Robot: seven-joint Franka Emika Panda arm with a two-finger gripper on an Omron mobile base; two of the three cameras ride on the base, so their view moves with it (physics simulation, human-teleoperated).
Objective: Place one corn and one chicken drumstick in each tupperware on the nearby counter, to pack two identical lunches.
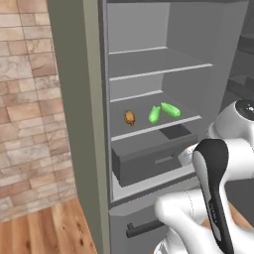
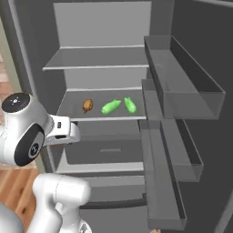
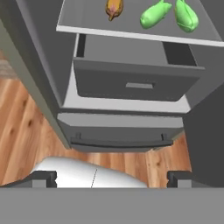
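Observation:
One brown chicken drumstick (image 1: 129,117) (image 2: 87,105) (image 3: 114,8) lies on the middle shelf of the open fridge. Two green corn cobs (image 1: 154,114) (image 2: 111,107) (image 3: 155,14) lie just to its right, the second cob (image 1: 170,109) (image 2: 130,105) (image 3: 186,15) beside the first. My gripper (image 3: 111,177) is open and holds nothing, its fingertips (image 3: 43,177) spread wide. It hangs above and in front of that shelf, facing the drawer. The tupperware and the counter are out of view.
A grey drawer (image 1: 149,158) (image 3: 131,83) stands pulled out under the food shelf. The fridge door with its deep bins (image 2: 182,91) is swung open on the right. A brick wall (image 1: 25,99) and wooden floor (image 3: 26,127) lie to the left.

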